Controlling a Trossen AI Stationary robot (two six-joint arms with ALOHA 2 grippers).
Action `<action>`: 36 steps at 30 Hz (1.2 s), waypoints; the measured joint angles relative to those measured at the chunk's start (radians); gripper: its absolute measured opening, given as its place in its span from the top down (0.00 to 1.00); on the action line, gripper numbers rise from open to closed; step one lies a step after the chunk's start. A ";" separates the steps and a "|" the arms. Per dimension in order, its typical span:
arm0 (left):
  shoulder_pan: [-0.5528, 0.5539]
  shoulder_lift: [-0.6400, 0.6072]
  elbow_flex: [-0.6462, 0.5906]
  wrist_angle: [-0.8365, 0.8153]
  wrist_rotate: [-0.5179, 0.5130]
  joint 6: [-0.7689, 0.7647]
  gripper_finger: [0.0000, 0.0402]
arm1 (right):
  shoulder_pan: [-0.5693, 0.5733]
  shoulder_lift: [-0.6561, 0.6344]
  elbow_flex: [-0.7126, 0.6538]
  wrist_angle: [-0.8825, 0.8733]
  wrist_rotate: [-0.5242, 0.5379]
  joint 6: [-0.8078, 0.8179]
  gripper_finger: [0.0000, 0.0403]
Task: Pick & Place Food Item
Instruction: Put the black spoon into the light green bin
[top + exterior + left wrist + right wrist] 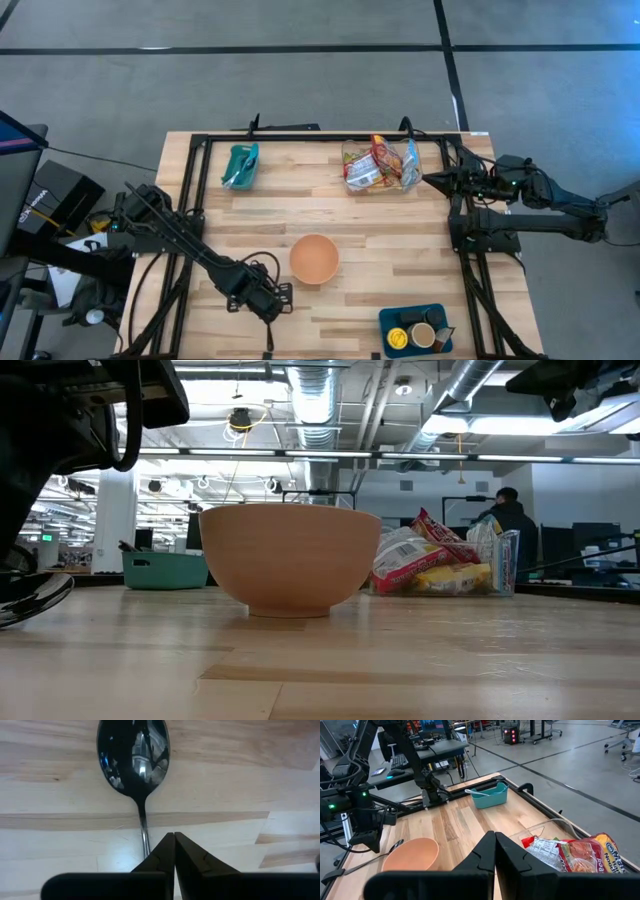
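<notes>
Left claw [272, 303] closed, lower centre of the high view, low over the bench [400, 230] just left of the bowl [314, 258]. Its fingers [172, 851] meet over the handle of a spoon [134, 760] lying flat; can't tell if it's pinched. Right claw [430, 181] closed on nothing, upper right, tip beside the noodle packets [380, 165]. Teal bin [240, 165] upper left, blue tray [416, 329] bottom right.

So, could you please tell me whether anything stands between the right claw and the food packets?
Nothing visible does. The right claw, shut, hangs just beside the food packets in their clear container at the table's far edge; the bowl stands well away, nearer the left claw.
</notes>
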 joint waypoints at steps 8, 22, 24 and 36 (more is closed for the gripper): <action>0.000 0.004 0.000 0.000 0.001 0.000 1.00 | 0.000 0.000 0.000 0.000 0.000 0.000 1.00; 0.000 0.045 0.000 0.025 0.037 0.002 1.00 | 0.000 0.000 0.000 0.001 0.000 0.000 1.00; 0.000 0.045 0.000 0.025 0.043 0.014 1.00 | 0.000 0.000 0.000 0.001 0.000 0.000 1.00; 0.000 0.045 0.000 0.021 0.062 0.064 0.80 | 0.000 0.000 0.000 0.001 0.000 0.000 1.00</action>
